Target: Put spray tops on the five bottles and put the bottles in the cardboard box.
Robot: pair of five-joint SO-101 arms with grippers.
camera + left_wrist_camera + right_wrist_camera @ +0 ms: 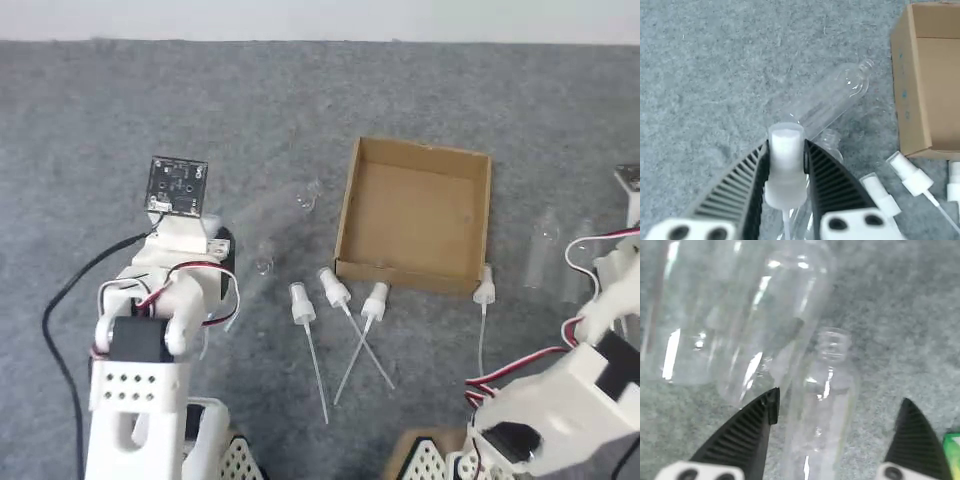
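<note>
My left gripper [785,146] is shut on a white spray top [786,172], held above two clear bottles. One bottle [832,102] lies with its open neck toward the cardboard box [920,85]; the other [826,142] is partly hidden under the fingers. In the high view these bottles [275,210] lie left of the box [345,215]. My right gripper [837,400] is open, its fingers on either side of a clear capless bottle [822,400]. Two more clear bottles [765,305] sit beyond it.
Three loose spray tops [335,288] with long tubes lie on the grey carpet in front of the box, and another [484,290] by its near right corner. Clear bottles [545,240] sit right of the box. A green item [952,445] shows beside the right gripper.
</note>
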